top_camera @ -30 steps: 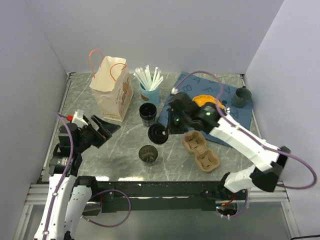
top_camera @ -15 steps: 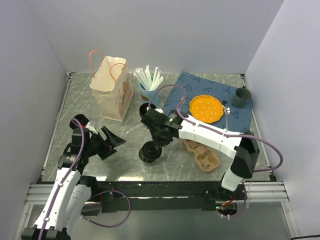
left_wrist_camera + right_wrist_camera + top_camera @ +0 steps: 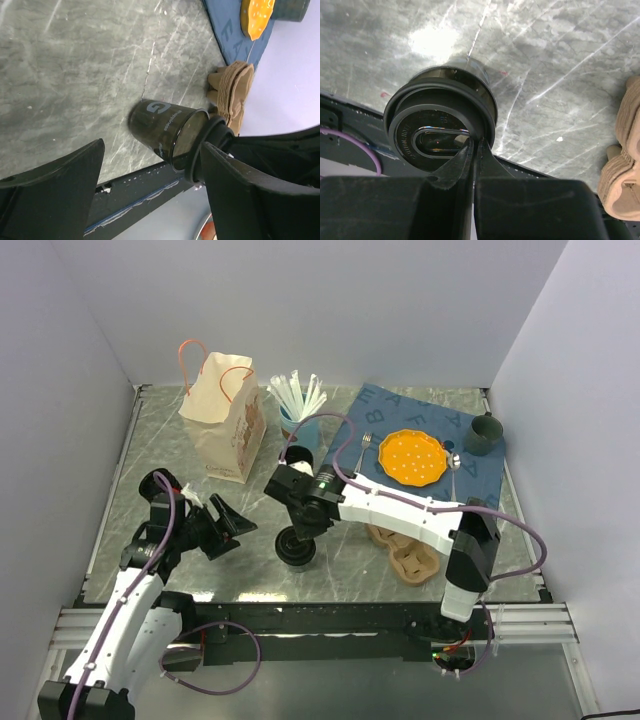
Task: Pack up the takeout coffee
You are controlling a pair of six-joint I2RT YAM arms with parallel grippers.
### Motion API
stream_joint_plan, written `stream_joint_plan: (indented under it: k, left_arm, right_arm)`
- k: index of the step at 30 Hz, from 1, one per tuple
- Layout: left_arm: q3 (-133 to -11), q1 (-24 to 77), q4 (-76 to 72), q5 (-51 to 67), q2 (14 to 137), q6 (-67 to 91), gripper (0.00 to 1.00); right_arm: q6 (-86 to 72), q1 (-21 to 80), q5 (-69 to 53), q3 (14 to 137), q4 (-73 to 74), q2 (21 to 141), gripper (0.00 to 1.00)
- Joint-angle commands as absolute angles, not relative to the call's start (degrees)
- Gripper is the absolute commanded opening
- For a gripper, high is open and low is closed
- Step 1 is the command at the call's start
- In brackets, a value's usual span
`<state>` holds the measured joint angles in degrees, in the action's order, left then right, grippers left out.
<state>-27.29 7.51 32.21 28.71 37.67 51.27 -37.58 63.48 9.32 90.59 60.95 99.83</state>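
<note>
The takeout coffee's black cup (image 3: 296, 552) (image 3: 157, 125) stands near the table's front edge. Just above its rim sits its black lid (image 3: 437, 140) (image 3: 214, 146), slightly tilted in the left wrist view. My right gripper (image 3: 303, 530) (image 3: 474, 144) is shut on the lid's rim, pinching it from above. My left gripper (image 3: 230, 525) (image 3: 150, 150) is open to the left of the cup, a short gap away. Its fingers point at the cup, which lies ahead between them.
A paper bag (image 3: 222, 425) and a light-blue cup of straws (image 3: 302, 422) stand at the back. A second black cup (image 3: 299, 456) peeks out behind my right arm. A cardboard cup carrier (image 3: 412, 558) lies to the right. An orange plate (image 3: 411, 458) and grey-green mug (image 3: 484, 435) sit on a blue mat (image 3: 475, 480).
My right arm has carried the lid from mid-table forward to over the front cup. My left gripper has moved right toward that cup and narrowed a little.
</note>
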Motion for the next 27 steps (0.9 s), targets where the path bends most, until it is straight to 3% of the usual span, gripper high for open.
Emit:
stream_joint_plan:
  k: [1, 11, 18, 27]
  left_arm:
    - [-27.2, 8.3, 29.8, 30.7, 37.8, 50.7, 0.82]
    - [-28.6, 9.3, 30.8, 30.4, 38.4, 49.7, 0.8]
    - [-28.1, 9.7, 30.4, 31.0, 38.6, 49.0, 0.79]
    - [-28.3, 9.9, 28.1, 32.7, 41.1, 48.9, 0.77]
  right_arm:
    - [-38.8, 64.2, 12.0, 94.3, 63.2, 102.0, 0.01]
    - [-39.6, 64.2, 13.4, 97.3, 66.8, 104.8, 0.05]
    - [-40.1, 64.3, 12.6, 97.6, 67.3, 105.0, 0.22]
    - [-39.6, 64.3, 10.5, 99.3, 67.3, 103.7, 0.29]
